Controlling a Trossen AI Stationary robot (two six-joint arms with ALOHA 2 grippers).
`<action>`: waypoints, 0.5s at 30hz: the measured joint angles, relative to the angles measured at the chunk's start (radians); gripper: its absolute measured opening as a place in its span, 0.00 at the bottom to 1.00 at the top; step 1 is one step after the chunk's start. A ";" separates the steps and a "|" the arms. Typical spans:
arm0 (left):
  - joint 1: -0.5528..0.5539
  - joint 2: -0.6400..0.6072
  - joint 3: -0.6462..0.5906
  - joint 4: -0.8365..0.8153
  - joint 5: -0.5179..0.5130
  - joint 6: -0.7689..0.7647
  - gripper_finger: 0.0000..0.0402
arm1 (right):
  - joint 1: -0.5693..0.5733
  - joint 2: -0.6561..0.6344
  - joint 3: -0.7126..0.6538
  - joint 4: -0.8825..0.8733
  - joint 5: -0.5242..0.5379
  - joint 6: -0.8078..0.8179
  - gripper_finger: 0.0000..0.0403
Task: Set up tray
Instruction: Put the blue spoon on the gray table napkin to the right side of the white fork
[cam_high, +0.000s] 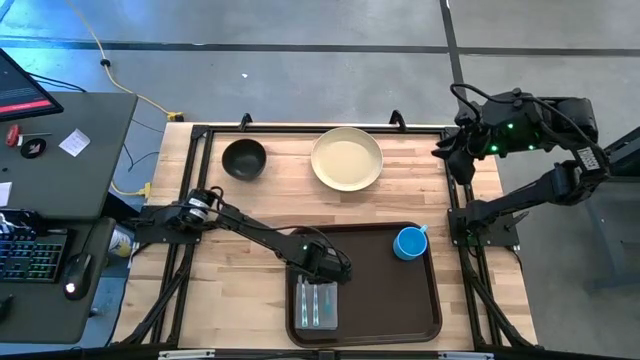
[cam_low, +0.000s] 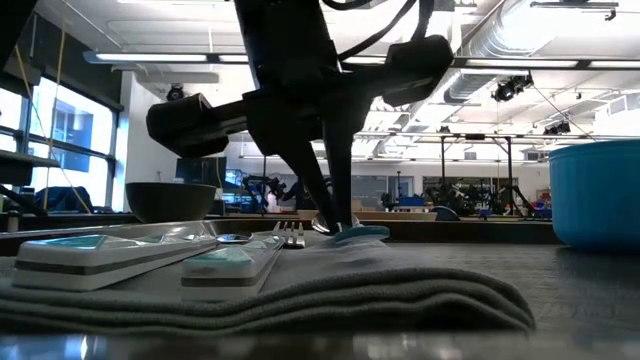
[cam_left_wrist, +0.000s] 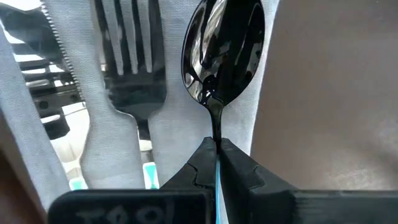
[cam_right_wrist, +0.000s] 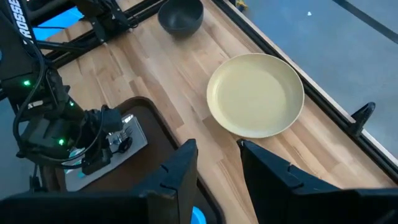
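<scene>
Grey napkin (cam_low: 300, 285) sits closest to the low camera, folded flat on the tray (cam_high: 385, 300), at the tray's left end. On the napkin: knife (cam_left_wrist: 46, 68), fork (cam_left_wrist: 130, 68), and spoon (cam_left_wrist: 227, 50) side by side, teal handles. Left gripper (cam_high: 322, 265) is over the napkin's far edge, fingers pinched narrow on the spoon's neck, bowl of the spoon lying at the napkin's edge beside the fork. Blue cup (cam_high: 408, 243) stands on the tray's far right corner. Tray lies at the table's near edge, centre-right. Yellow plate (cam_high: 346, 159) and dark bowl (cam_high: 243, 158) are off the tray, on the table beyond it. Right gripper (cam_right_wrist: 217, 155) waits beyond the tray's right side, raised, fingers apart, empty. Progress judgement: napkin, cutlery, cup done; spoon release, plate and bowl likely left.
</scene>
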 joint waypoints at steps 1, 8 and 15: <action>0.000 0.000 0.000 -0.002 0.000 0.000 0.11 | 0.000 0.000 0.000 0.000 0.000 -0.005 0.29; 0.000 0.000 0.000 -0.009 0.000 0.000 0.11 | 0.000 0.000 0.000 0.000 0.003 -0.026 0.29; -0.006 0.014 0.000 0.021 0.033 -0.001 0.11 | 0.000 0.000 0.000 0.000 0.005 -0.033 0.29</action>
